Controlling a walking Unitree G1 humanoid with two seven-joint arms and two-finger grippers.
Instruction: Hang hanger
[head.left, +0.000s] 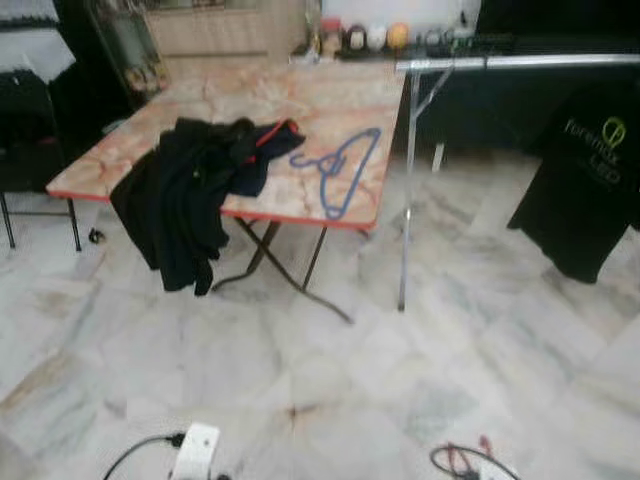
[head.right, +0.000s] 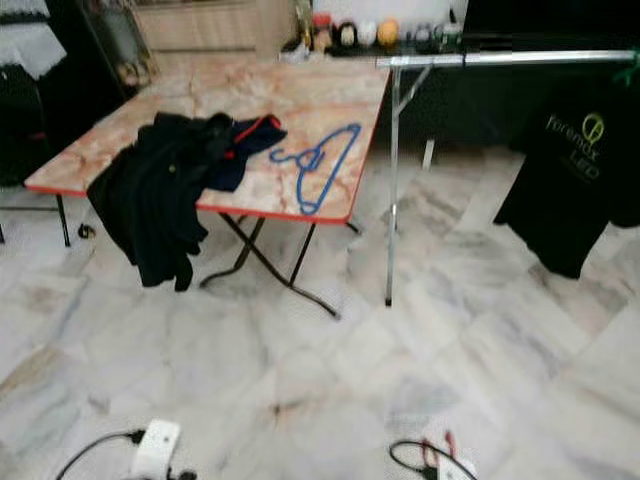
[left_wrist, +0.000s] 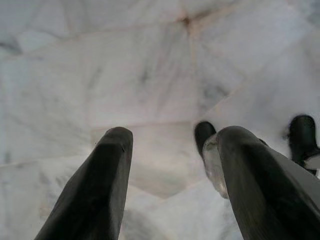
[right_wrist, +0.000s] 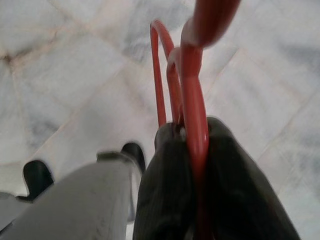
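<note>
Left eye view: blue hanger (head.left: 342, 170) beside dark clothes (head.left: 190, 190) on table (head.left: 300, 110).

Desk (head.left: 250, 100), upper centre: peach marble pattern, red edge; on it a blue hanger (head.left: 342, 170) and black garment (head.left: 190, 190) with red trim. Floor (head.left: 330, 400): white, grey-veined marble tiles. Right tool (right_wrist: 192, 150), black, pinches a red hanger (right_wrist: 192, 100); black T-shirt (head.left: 585, 180), right edge, has green lettering.
</note>
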